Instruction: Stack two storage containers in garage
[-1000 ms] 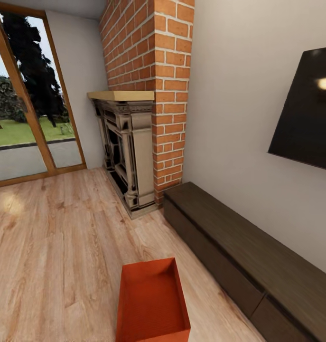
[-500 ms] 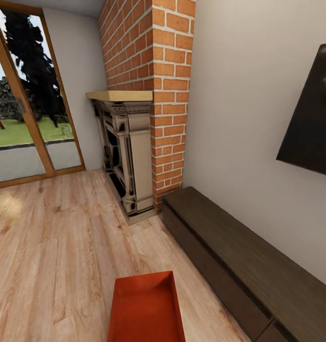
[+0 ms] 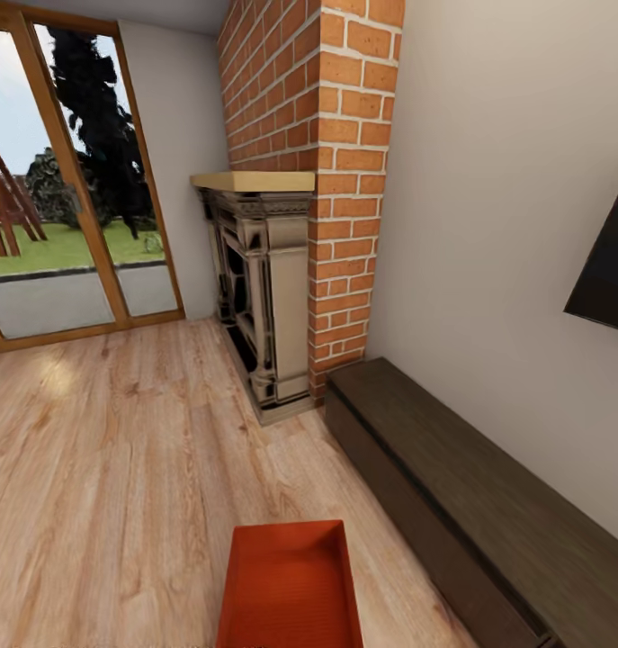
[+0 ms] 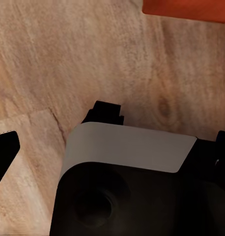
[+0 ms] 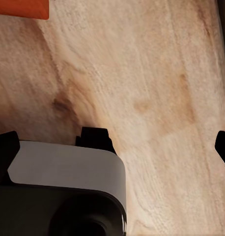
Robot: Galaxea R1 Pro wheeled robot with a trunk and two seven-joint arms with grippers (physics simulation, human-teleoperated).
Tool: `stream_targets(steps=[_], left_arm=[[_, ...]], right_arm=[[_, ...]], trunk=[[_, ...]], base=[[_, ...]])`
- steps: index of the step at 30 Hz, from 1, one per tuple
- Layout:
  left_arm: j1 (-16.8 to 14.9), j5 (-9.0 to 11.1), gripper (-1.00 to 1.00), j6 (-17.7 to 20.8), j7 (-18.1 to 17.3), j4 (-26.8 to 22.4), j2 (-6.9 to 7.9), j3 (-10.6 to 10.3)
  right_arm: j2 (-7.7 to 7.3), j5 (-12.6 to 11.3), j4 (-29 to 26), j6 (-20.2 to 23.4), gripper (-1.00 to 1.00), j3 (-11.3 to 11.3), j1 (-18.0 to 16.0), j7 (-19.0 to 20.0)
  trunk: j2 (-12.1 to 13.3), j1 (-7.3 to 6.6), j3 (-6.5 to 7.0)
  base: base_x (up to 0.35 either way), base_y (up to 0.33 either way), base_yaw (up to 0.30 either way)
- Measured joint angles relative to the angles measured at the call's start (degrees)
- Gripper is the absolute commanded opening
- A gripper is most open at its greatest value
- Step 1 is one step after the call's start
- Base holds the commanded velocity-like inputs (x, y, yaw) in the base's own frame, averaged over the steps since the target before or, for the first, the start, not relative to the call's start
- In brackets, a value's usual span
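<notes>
I find one storage container (image 3: 291, 589) on the wood floor (image 3: 102, 468) of the living room, just ahead of my base, beside the dark bench (image 3: 470, 499) and near the brick fireplace (image 3: 273, 297); I judge the task at its opening, nothing carried, garage and stacking still to do; both wrist views look down at planks; both grippers are open
</notes>
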Motion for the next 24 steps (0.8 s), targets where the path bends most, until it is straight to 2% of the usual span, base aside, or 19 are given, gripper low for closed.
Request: stream_targets(steps=[7,16,24], left_arm=[[0.01,0.00,1.00,0.00,0.00,-0.04,0.00,-0.01],[-0.02,-0.01,1.00,0.05,0.02,-0.04,0.00,0.02],[0.00,-0.01,1.00,0.00,0.00,-0.05,-0.01,0.01]], right_arm=[[0.00,0.00,0.00,0.06,1.00,0.00,0.03,0.04],[-0.03,0.00,0.00,0.06,1.00,0.00,0.04,0.11],[0.00,0.00,0.00,0.06,1.00,0.00,0.04,0.09]], trunk=[[0.00,0.00,0.00],[0.00,-0.01,0.00],[0.00,0.00,0.00]], base=[[0.000,0.000,0.214],[0.086,0.204,0.010],[0.013,0.030,0.000]])
